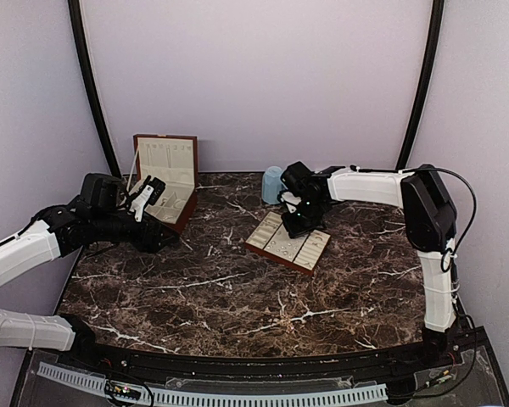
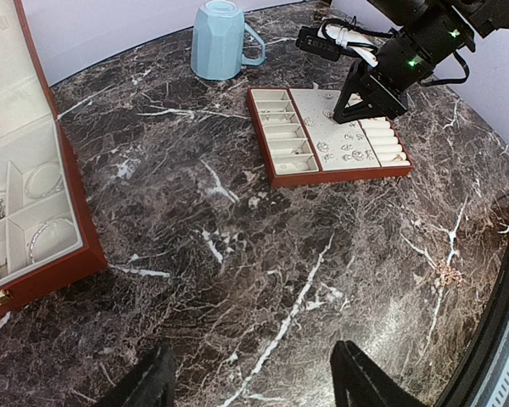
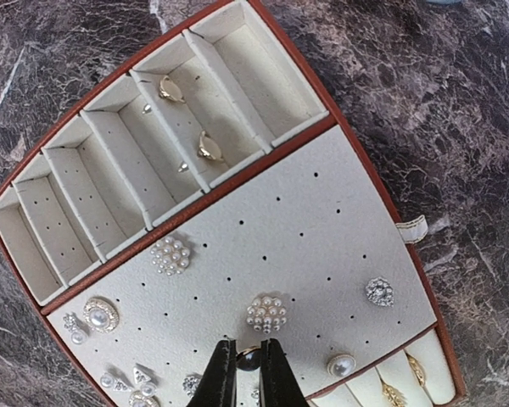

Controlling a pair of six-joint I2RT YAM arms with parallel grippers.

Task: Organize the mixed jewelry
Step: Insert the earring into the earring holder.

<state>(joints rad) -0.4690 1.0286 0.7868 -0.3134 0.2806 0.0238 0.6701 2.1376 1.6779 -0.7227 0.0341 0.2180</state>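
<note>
The mixed jewelry lies on the cream-lined tray (image 3: 237,172): pearl clusters (image 3: 265,313), a crystal stud (image 3: 379,292), a round pearl stud (image 3: 341,365) and gold pieces (image 3: 209,148) in the compartments. Just above the tray's perforated pad, my right gripper (image 3: 248,348) is shut on a small dark round stud (image 3: 248,359) with a gold rim. In the top view that gripper (image 1: 295,222) hangs over the tray (image 1: 276,256). Far left, my left gripper (image 1: 148,193) is open and empty over bare marble (image 2: 253,349), beside the wooden box (image 2: 51,271).
The reddish-brown box (image 1: 165,178) stands open at the back left, with bracelets (image 2: 44,180) in its cream compartments. A light-blue mug (image 1: 272,185) stands behind the tray. Dark marble runs between the box and the tray (image 2: 339,180).
</note>
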